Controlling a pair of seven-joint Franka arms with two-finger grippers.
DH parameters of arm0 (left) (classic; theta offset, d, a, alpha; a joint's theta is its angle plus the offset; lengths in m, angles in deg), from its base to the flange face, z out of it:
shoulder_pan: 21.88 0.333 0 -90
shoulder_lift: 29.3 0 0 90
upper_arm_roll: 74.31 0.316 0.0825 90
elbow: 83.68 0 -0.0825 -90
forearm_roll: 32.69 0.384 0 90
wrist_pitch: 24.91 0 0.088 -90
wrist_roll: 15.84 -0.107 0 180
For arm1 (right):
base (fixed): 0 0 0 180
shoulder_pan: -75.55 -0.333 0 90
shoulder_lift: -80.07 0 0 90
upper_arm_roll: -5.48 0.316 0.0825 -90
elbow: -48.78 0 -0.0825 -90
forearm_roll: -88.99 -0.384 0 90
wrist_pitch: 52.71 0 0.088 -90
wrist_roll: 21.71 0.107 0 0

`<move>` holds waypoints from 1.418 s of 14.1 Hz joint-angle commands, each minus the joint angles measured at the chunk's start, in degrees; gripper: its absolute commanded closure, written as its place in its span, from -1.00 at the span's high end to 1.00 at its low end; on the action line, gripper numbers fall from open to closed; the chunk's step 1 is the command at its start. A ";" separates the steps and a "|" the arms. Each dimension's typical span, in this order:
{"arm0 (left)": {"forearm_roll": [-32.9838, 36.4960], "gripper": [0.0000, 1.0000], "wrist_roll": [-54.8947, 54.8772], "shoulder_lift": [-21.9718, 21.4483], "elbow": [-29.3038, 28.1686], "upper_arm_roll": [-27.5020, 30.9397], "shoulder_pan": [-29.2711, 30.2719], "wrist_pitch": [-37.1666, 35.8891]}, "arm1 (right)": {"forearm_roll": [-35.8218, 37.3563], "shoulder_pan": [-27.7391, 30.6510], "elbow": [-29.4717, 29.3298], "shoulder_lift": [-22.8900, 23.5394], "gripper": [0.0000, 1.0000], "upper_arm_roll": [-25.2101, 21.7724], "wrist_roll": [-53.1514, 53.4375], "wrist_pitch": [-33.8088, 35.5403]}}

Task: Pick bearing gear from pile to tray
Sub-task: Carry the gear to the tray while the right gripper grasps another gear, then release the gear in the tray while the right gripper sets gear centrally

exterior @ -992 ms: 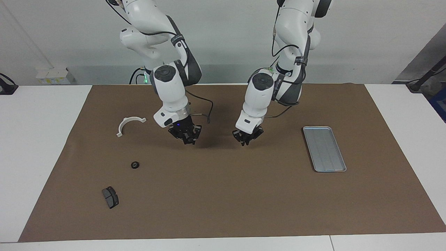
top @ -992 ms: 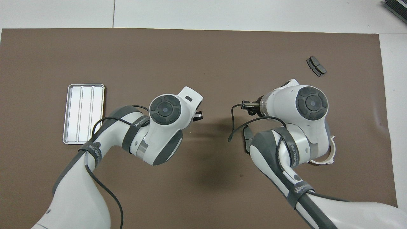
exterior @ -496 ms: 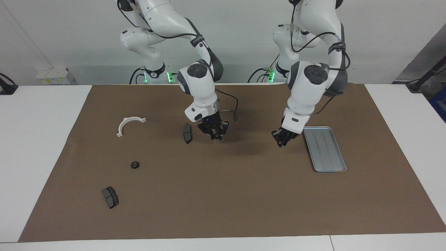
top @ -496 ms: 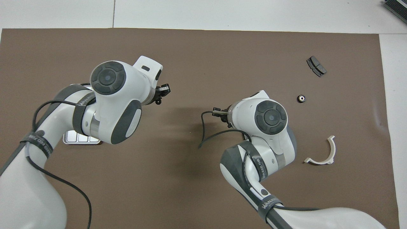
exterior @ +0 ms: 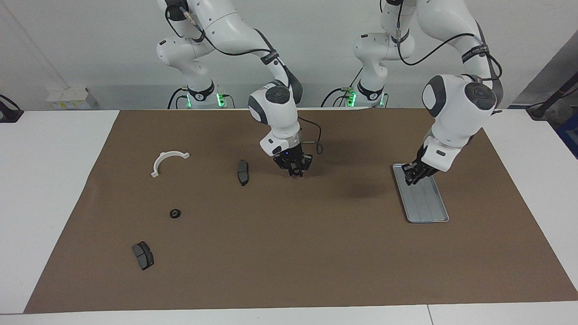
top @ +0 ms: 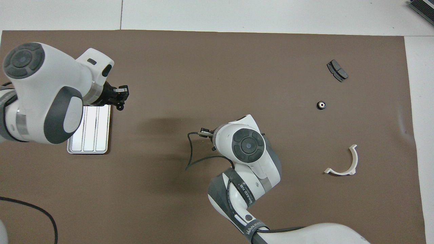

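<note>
My left gripper is held high by the end of the silver ribbed tray farther from the robots. It is shut, and a small dark round part of it shows at its tips. My right gripper is setting down a bearing gear on the mat near the middle, beside a dark brake pad; its own wrist hides it in the overhead view. From the pile, another black bearing gear lies loose on the mat toward the right arm's end.
A white curved half-ring lies nearer the robots than the loose gear. A second brake pad lies farther out. Everything sits on a brown mat on the white table.
My left arm swung from the mat's middle to over the tray. My right gripper moved off the brake pad it was covering, toward the middle, and the pad and the loose gear came into view.
</note>
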 commanded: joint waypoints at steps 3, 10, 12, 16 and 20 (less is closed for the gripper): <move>-0.82 -1.00 -5.11 -3.90 -9.08 -0.37 4.41 7.06 | 1.06 1.38 -0.73 -1.77 1.00 -0.70 0.03 0.11; -0.90 -1.00 -9.94 -5.05 -18.24 -0.11 6.78 13.33 | 1.06 15.34 -0.11 -6.17 1.00 -0.70 -20.49 6.60; -0.90 -1.00 -9.95 -4.35 -18.86 -0.19 7.14 14.12 | 1.06 19.48 -0.20 -6.53 1.00 -0.70 -28.06 8.10; -0.90 -1.00 -9.77 -4.35 -23.16 -0.19 6.44 17.72 | 1.15 27.21 -0.73 -6.00 1.00 -0.70 -37.92 9.51; -0.90 -0.83 -9.77 -4.17 -24.14 -0.19 5.82 18.26 | 4.39 33.98 -1.52 -4.69 1.00 -0.70 -44.00 9.07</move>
